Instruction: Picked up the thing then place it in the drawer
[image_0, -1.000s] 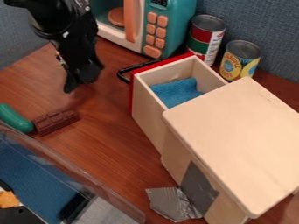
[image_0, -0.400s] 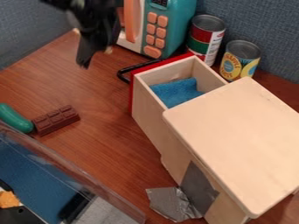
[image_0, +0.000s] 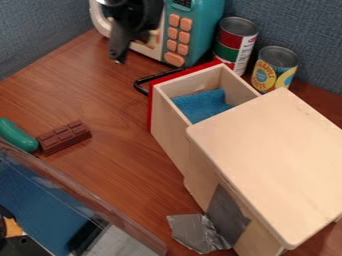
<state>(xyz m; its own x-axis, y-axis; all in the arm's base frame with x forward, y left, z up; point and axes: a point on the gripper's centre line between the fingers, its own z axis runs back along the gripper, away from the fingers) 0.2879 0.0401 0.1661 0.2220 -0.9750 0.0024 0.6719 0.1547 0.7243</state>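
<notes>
**Over the far worktop, drawer open**

Cannot tell the gripper's (image_0: 125, 45) state: wide, narrow or loaded. Could catch the red front (image_0: 149, 107) through too low a crossing, jarring the drawer (image_0: 172, 138). Cannot name the task's thing for sure: perhaps the blue cloth (image_0: 201, 104), soft, rumpled, inside the drawer near the cabinet's (image_0: 267, 150) edge; perhaps the brown bar (image_0: 64, 137), blocky, towards the worktop's (image_0: 120, 112) left edge.

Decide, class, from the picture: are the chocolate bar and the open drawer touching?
Apart. The camera view shows a wide stretch of wooden table between the chocolate bar and the side of the drawer.
</notes>
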